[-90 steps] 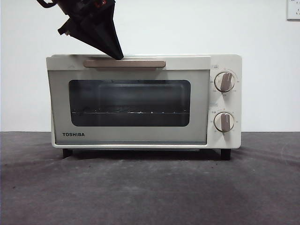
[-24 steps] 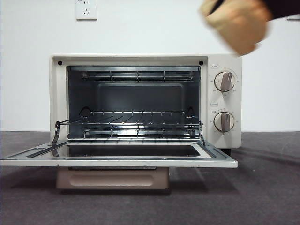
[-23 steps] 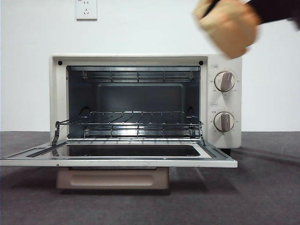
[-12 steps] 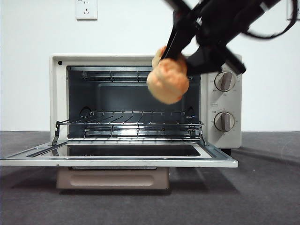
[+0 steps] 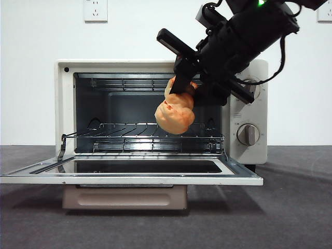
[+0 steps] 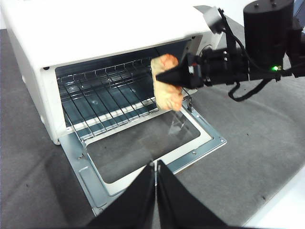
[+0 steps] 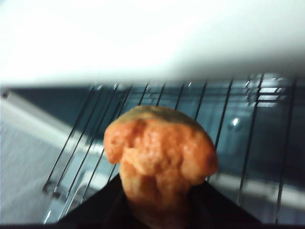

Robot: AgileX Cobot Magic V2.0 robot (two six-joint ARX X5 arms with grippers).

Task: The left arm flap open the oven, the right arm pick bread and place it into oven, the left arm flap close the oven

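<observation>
Bread (image 5: 175, 114), a golden-orange lump, hangs in the air at the mouth of the oven (image 5: 62, 104), in front of the right part of the opening and above the wire rack (image 5: 129, 137), apart from it. The right gripper (image 5: 181, 88) holds it from above, its 2 black jaws pinched on the upper part of the loaf, and the arm slants down from the upper right across the oven's control panel with its 2 knobs (image 5: 248, 135). In the right wrist view the bread (image 7: 159, 150) fills the middle, with the rack bars behind it. The oven door (image 5: 129, 176) lies fully flapped down, flat and level in front of the cavity. The left gripper (image 6: 156, 191) waits well back from the door, its 2 jaws pressed together on nothing. Judging by this, step 1, opening the oven, is done, and step 2, placing the bread, is in hand but not finished. The next move calls for carrying the bread deeper inside, lowering it until it rests on the rack, then parting the jaws and drawing back without catching the top edge of the opening. After that the left arm has the door to flap shut.
</observation>
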